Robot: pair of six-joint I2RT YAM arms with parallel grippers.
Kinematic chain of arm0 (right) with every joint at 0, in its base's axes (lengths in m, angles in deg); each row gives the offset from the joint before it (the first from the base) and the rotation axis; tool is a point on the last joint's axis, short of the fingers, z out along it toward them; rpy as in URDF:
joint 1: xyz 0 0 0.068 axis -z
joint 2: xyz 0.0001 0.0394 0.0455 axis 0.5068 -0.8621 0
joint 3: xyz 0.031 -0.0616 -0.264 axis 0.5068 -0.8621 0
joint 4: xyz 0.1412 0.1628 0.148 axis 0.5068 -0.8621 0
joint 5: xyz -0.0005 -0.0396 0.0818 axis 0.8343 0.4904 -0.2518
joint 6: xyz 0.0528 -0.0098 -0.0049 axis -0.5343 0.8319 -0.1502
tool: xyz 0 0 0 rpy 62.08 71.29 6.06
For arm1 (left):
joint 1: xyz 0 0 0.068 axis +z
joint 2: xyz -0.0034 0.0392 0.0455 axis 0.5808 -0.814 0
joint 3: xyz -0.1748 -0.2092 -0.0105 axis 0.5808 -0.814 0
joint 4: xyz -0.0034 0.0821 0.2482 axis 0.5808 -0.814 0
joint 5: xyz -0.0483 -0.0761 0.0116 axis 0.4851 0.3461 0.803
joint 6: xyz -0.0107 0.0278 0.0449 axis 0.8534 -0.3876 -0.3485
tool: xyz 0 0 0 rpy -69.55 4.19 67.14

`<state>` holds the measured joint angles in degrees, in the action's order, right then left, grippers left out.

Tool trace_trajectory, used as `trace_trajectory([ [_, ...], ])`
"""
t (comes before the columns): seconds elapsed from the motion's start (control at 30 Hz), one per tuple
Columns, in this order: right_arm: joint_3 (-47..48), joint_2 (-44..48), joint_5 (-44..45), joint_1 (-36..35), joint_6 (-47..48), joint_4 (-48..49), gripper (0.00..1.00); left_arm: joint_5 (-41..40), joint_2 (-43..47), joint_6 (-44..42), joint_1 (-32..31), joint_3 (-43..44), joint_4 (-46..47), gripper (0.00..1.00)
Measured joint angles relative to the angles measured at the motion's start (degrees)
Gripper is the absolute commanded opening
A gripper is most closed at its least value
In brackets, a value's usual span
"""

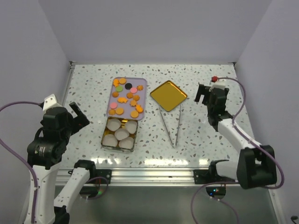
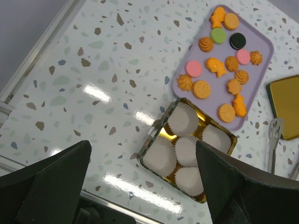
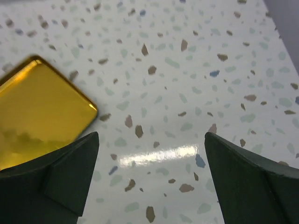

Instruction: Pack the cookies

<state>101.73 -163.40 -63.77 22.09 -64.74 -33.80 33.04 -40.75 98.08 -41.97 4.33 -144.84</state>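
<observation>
The left gripper (image 1: 78, 115) is hovering, jaws apart. The cookies (image 1: 119, 111) are lying on the lilac tray (image 1: 145, 93); probably light, stiff and crumbly, so pinching one gently across its edges seems best. The right gripper (image 1: 202, 94) is hovering too, jaws apart.

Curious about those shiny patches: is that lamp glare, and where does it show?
Yes: top external, bright streaks on the table near its front edge; left wrist, white streaks near the tin; right wrist, one patch beside the gold lid.
</observation>
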Motion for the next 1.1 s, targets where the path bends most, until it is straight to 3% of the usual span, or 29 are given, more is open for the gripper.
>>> trace_trajectory([
  [0.07,6.43,6.08,-1.36,0.00,-4.42,-9.11,0.99,2.64,1.05,0.02,0.00,0.11,-0.09,1.00],
  [0.2,13.60,19.04,-2.69,-0.22,-21.90,-27.12,0.99,7.98,1.20,0.50,0.00,-1.05,-0.83,1.00],
  [0.33,14.80,24.30,-12.66,-0.90,-29.73,-39.41,0.98,13.64,1.14,0.76,0.00,-2.62,-2.21,1.00],
  [0.4,15.39,22.97,-14.01,-5.07,-32.41,-46.97,0.98,14.86,0.94,0.46,0.00,-2.62,-2.78,1.00],
  [0.53,15.61,19.08,-13.66,-20.87,-36.85,-59.56,0.99,14.95,0.85,0.04,-0.92,-2.60,-4.04,1.00],
  [0.73,15.63,13.29,-9.46,-36.76,-42.64,-69.02,0.99,14.99,0.15,-0.20,-3.13,-2.60,-4.61,1.00],
  [0.93,19.30,-2.99,-5.57,-42.56,-42.66,-70.51,0.99,15.85,-2.49,-1.25,-4.24,-1.90,-4.63,1.00],
  [1.1,24.50,-10.23,-2.86,-42.97,-41.81,-69.61,0.99,16.44,-3.02,-1.64,-4.26,-1.27,-4.81,1.00],
])
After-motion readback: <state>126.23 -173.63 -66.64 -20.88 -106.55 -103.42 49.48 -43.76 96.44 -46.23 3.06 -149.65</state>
